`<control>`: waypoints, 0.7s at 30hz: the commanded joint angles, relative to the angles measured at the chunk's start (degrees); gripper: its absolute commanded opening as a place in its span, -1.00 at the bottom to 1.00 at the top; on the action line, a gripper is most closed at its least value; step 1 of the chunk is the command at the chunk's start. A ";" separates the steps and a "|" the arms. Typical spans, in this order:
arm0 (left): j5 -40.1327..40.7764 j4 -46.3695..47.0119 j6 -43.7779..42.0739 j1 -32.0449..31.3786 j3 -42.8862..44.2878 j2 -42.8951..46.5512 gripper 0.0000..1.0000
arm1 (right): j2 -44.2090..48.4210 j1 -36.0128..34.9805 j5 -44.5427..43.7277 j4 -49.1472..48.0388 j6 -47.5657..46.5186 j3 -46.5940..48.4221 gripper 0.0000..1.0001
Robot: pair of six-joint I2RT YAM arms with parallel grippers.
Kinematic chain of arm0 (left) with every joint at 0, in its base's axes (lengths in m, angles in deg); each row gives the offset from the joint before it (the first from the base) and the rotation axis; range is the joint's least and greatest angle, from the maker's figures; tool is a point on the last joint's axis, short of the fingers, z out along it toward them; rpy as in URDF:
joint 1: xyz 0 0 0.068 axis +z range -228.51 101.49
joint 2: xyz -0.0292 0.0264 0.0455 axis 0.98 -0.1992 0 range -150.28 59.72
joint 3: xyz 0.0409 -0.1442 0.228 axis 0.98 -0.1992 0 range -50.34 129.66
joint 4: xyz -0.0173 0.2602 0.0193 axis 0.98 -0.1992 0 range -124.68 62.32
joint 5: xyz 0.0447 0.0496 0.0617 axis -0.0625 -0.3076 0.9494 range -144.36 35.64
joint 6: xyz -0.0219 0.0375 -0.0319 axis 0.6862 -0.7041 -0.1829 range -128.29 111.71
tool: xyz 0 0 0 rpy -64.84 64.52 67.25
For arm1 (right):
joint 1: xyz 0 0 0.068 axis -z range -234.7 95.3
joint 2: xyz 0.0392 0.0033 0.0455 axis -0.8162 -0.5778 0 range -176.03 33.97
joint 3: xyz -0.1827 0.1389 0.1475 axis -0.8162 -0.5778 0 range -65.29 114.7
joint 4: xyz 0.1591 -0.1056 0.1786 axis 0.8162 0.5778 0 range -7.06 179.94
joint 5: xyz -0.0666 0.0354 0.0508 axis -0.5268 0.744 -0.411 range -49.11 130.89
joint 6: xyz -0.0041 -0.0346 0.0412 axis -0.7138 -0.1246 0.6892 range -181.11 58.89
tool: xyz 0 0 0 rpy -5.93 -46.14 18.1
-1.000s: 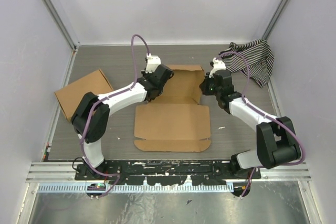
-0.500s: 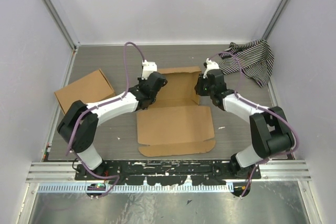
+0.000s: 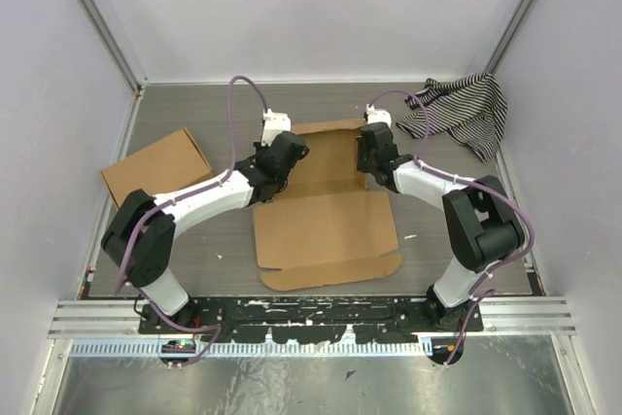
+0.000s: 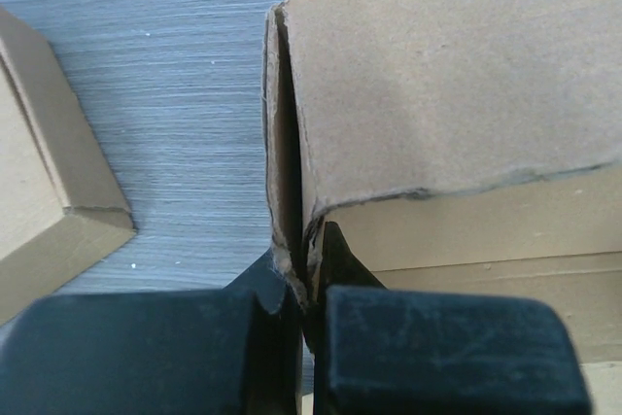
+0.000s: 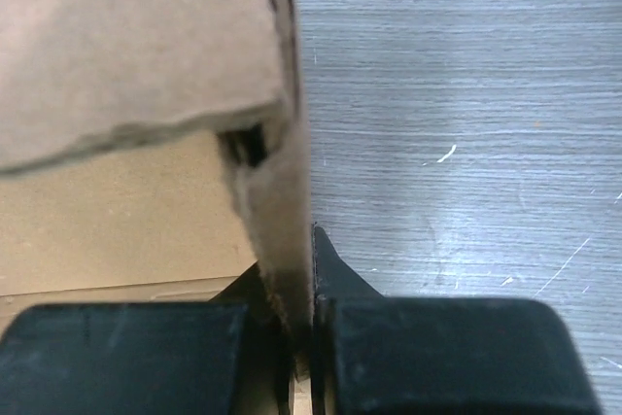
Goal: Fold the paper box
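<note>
Raising the far walls seems to be the step in hand: the paper box [image 3: 326,230] lies in the middle of the surface [image 3: 194,114] between the two arms, its broad near panel flat with the tabbed edge toward the bases, its far part tipped up, and a narrow flap stands on edge at each far corner; the left hand [image 4: 309,274] is clenched on the left flap, pinching a doubled layer of cardboard right where it meets the raised panel; the right hand [image 5: 301,284] is likewise clamped on the right flap, whose edge runs straight up from between its fingers (the board looks a little crushed and frayed just above the grip); the next move, as I judge it, calls for both flaps to be swung inward together and square to the back wall, since an uneven pull would likely skew the loose flat panel, which lies slightly askew to the front rail; both arms reach forward and inward from their bases, elbows out, forearms low and converging on the two far corners; a squarer cardboard box [image 3: 155,174] sits well apart at the left, and a striped cloth [image 3: 465,114] is bunched in the far right corner.
</note>
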 commanded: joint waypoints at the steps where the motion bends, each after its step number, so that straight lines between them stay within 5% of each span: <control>1: 4.80 -7.66 -0.02 -0.85 3.79 -0.22 -0.99 | -1.19 -0.69 -5.13 5.56 4.58 4.58 -0.98; 7: 3.95 -15.08 2.37 -0.86 6.57 -0.82 -0.96 | -0.46 -0.88 2.78 12.19 6.68 7.21 -0.90; 17: -4.15 -24.15 5.60 2.74 9.12 -1.83 -0.94 | 4.02 -0.84 8.62 22.52 3.45 10.99 -0.20; 21: -9.78 -25.27 5.76 5.86 10.18 -3.15 -0.93 | 4.85 -0.53 7.03 23.17 2.79 12.11 -0.12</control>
